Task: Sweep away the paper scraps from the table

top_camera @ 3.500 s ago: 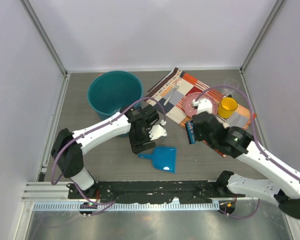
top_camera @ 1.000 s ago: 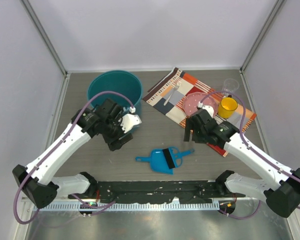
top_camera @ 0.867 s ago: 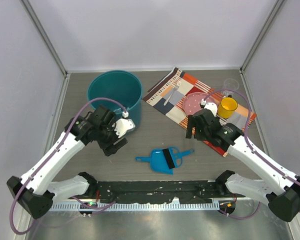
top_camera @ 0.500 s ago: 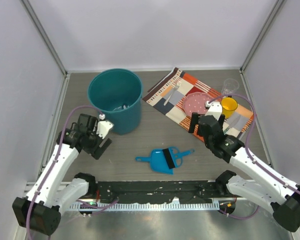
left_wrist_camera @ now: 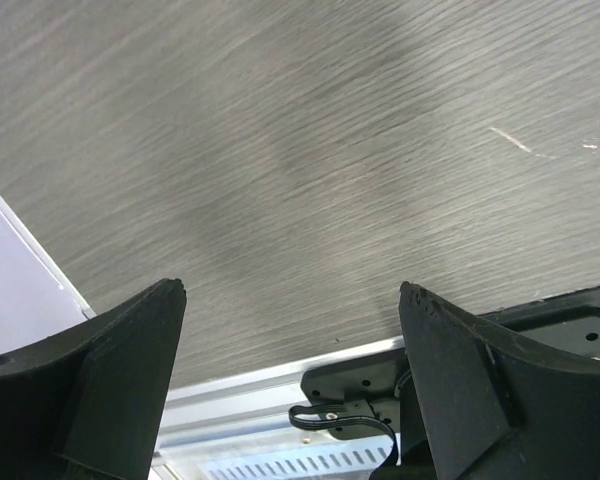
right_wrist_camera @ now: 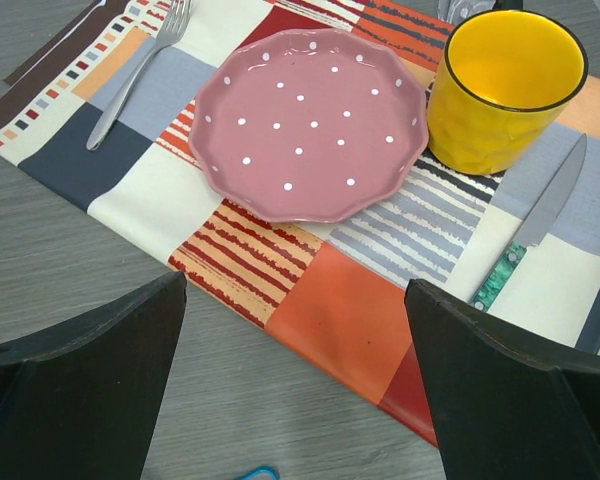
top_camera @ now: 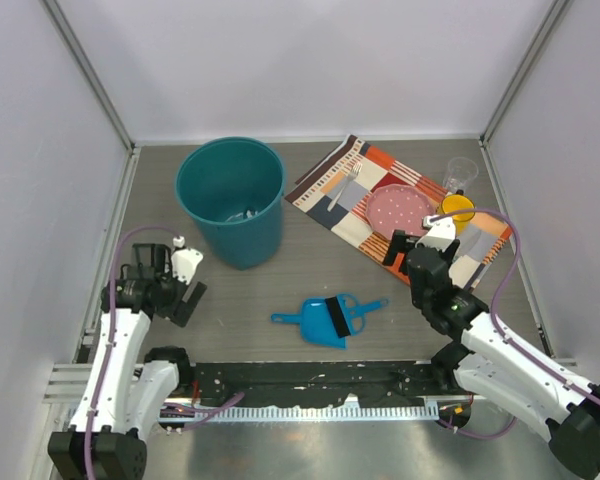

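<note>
Both opened wide and empty, left gripper (left_wrist_camera: pixel 290 288) and right gripper (right_wrist_camera: pixel 295 280) flank the dustpan (top_camera: pixel 330 318); no paper scraps show on the table (top_camera: pixel 240 300).

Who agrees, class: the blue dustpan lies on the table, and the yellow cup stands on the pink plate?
No: the yellow cup stands beside the pink plate, on the placemat, as the right wrist view shows. The blue dustpan does lie on the table.
</note>
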Controlling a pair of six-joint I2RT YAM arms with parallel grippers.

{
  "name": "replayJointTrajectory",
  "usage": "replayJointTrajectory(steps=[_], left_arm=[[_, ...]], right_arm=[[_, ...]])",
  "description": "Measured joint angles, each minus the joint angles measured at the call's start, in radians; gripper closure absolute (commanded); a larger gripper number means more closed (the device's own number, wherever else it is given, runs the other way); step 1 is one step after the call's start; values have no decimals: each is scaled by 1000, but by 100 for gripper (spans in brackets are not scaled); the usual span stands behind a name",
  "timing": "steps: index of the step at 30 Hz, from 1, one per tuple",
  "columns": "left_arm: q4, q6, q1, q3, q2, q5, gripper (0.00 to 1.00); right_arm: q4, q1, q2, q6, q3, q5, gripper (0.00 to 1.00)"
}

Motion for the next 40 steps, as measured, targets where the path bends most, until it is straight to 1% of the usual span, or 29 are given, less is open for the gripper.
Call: replayJointTrajectory(steps=[2,5,7,10,12,16,21,27,30,33,36,40], left_arm=[[23,-2,37,-33,5,-5,9],[74,-24,123,-47,56,-4,9],[130,-47,177,-47,89,5,6],[248,-103,250,-47,84,22,1],[318,-138,269,-47,75,35,0],[468,-238,275,-64,81,52,0],[596,-339,276,-131,90,34,0],[661,-447,277,-174,90,44,0],[712,-505,277,-182,90,13,0],[763,-552,277,-195,90,-19,0],[789,-578,277,-208,89,-29,0],[800,-590,277,-209,89,-34,0]], right_arm=[[14,0,1,-4,-5,3,3],[32,-2,2,-10,-6,7,3],[47,-2,5,-11,-11,30,3],[85,-3,9,-2,-36,81,3],[106,-3,14,3,-55,105,3],[130,-3,20,14,-91,137,3],[168,-3,3,27,-121,149,3],[204,-3,-50,27,-153,160,3],[214,-3,-56,27,-156,160,4],[220,-3,-49,27,-156,159,4],[225,-3,-24,27,-156,158,7],[223,-3,13,35,-156,163,7]])
